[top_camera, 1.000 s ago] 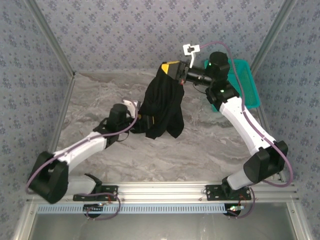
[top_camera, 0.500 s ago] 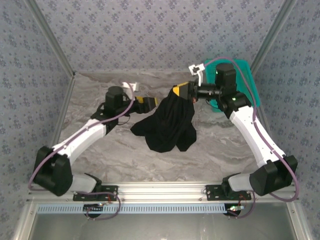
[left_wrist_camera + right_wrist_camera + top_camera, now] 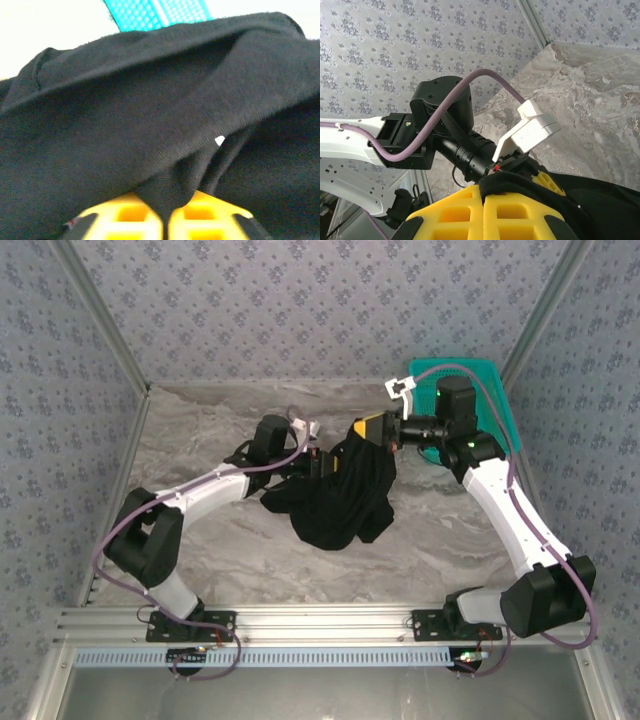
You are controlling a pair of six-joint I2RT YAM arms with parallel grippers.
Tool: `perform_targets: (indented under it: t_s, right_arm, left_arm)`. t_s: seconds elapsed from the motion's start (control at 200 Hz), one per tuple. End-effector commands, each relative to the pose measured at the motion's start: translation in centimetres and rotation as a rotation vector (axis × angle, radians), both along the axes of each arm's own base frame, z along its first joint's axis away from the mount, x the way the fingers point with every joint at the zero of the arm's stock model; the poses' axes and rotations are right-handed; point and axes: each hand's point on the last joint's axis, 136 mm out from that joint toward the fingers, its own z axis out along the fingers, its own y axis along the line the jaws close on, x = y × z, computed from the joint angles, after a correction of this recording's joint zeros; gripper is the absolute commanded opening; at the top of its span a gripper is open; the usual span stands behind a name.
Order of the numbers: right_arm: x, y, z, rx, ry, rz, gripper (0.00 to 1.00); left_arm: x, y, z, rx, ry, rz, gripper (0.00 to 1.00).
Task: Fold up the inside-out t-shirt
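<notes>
Black cloth is sitting pinched in the left jaws, which are now pressing shut on a fold of the shirt (image 3: 340, 498) after swinging in across the counter (image 3: 250, 560). The shirt is hanging lower than a second ago, its bulk bunching on the grey marble, while the right jaws are still clamping its upper edge. With two holds, spreading it flat is becoming possible. A teal basket (image 3: 500, 410) is standing far right, by flowered blue-grey walls.
</notes>
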Motion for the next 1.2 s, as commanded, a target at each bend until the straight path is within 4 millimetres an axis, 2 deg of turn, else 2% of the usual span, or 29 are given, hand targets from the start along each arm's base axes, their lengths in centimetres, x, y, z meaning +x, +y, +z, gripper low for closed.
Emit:
perform_targets:
  t_s: [0.0, 0.1, 0.175, 0.235, 0.285, 0.335, 0.41, 0.515, 0.535, 0.619, 0.679, 0.739, 0.804, 0.879, 0.974, 1.044, 1.119, 1.194]
  right_arm:
    - [0.8, -0.9, 4.6, 0.024, -0.132, -0.062, 0.0]
    - [1.5, -2.7, 8.4, 0.047, -0.212, -0.171, 0.0]
    - [1.5, -4.0, 11.0, 0.087, -0.273, -0.246, 0.0]
    - [1.7, -4.8, 11.8, 0.092, -0.298, -0.309, 0.0]
    - [1.9, -5.3, 11.4, 0.085, -0.29, -0.346, 0.0]
    - [2.3, -5.8, 10.2, 0.067, -0.272, -0.384, 0.0]
    - [2.7, -6.2, 7.3, 0.021, -0.222, -0.417, 0.0]
    - [2.5, -6.5, 3.6, -0.021, -0.161, -0.418, 0.0]
    - [2.5, -6.4, 1.6, -0.038, -0.123, -0.405, 0.0]
    - [2.4, -6.1, -2.4, -0.071, -0.021, -0.384, 0.0]
    - [1.9, -6.1, -5.6, -0.1, 0.079, -0.374, 0.0]
    - [1.3, -6.4, -8.7, -0.141, 0.162, -0.383, 0.0]
    - [0.5, -6.4, -11.4, -0.183, 0.215, -0.372, 0.0]
    - [-0.9, -6.0, -14.1, -0.21, 0.291, -0.341, 0.0]
    - [-2.3, -5.9, -17.2, -0.267, 0.389, -0.339, 0.0]
    - [-3.2, -6.3, -19.2, -0.349, 0.446, -0.355, 0.0]
    - [-4.7, -6.9, -21.0, -0.459, 0.49, -0.367, 0.0]
    - [-6.0, -7.7, -22.7, -0.548, 0.541, -0.393, 0.0]
  left_arm:
    - [2.8, 2.8, 6.4, -0.095, -0.123, 0.087, 0.0]
    - [3.4, 8.7, 13.1, -0.177, -0.289, 0.257, 0.0]
    - [2.4, 13.4, 17.5, -0.244, -0.413, 0.389, 0.0]
    - [0.6, 15.8, 19.6, -0.266, -0.492, 0.452, 0.0]
    - [-0.7, 16.9, 20.0, -0.259, -0.523, 0.479, 0.0]
    - [-1.8, 17.5, 19.4, -0.246, -0.536, 0.493, 0.0]
    - [-2.5, 18.0, 16.1, -0.201, -0.492, 0.508, 0.0]
    - [-2.7, 18.5, 8.4, -0.062, -0.34, 0.53, 0.01]
    - [-2.8, 18.5, 6.9, -0.036, -0.305, 0.527, 0.02]
    - [-4.0, 18.1, 0.5, 0.075, -0.167, 0.492, 0.11]
    - [-5.2, 17.9, -3.0, 0.147, -0.094, 0.467, 0.14]
    - [-6.6, 17.7, -5.4, 0.194, -0.049, 0.446, 0.19]
    - [-7.8, 17.4, -6.2, 0.214, -0.046, 0.41, 0.33]
    - [-8.2, 17.0, -5.3, 0.195, -0.089, 0.389, 0.44]
    - [-7.1, 16.8, -3.2, 0.149, -0.144, 0.422, 0.56]
    - [-5.7, 16.0, -2.3, 0.143, -0.156, 0.439, 0.61]
    - [-3.9, 14.0, -2.2, 0.202, -0.145, 0.402, 0.63]
    - [-2.7, 10.5, -2.5, 0.271, -0.138, 0.305, 0.67]
